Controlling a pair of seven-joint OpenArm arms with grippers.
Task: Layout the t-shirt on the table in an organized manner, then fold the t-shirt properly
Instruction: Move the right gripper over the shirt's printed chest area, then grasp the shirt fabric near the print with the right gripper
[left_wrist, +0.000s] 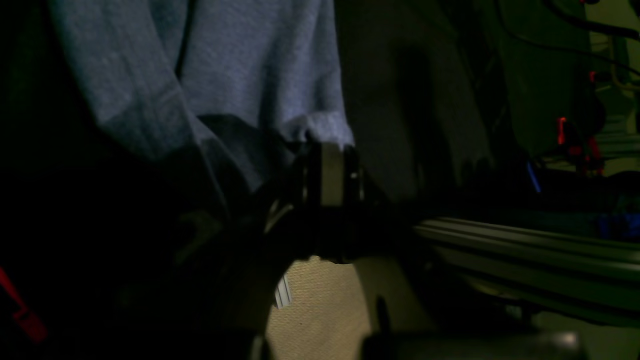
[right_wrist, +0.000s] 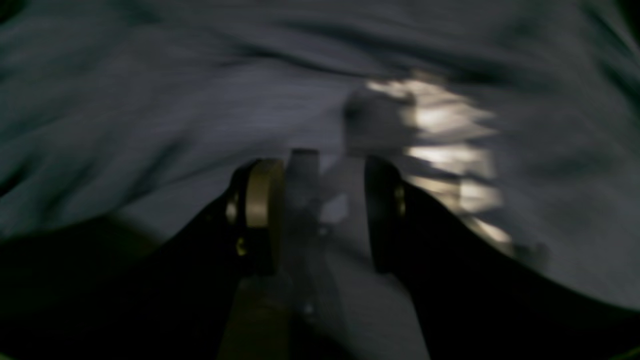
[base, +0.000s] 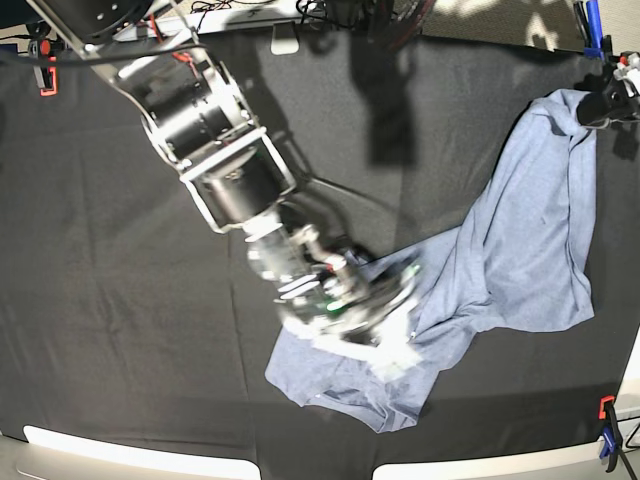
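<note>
The blue-grey t-shirt (base: 510, 250) lies crumpled on the black table (base: 120, 300), stretched from the far right corner down to the front centre. At that far right corner my left gripper (base: 603, 106) is shut on an edge of the cloth; the left wrist view shows the gripper (left_wrist: 331, 146) pinching a hem of the t-shirt (left_wrist: 225, 65), which hangs down from it. My right gripper (base: 388, 325) is blurred and sits low over the shirt's front part. In the right wrist view the gripper (right_wrist: 320, 200) has its jaws apart over the t-shirt (right_wrist: 150, 100), beside white lettering (right_wrist: 445, 150).
An orange clamp (base: 45, 75) sits at the table's far left, a blue one (base: 590, 25) at the far right, and another clamp (base: 607, 440) at the front right. The white rim (base: 120, 450) runs along the front edge. A metal rail (left_wrist: 525, 245) shows below the left gripper.
</note>
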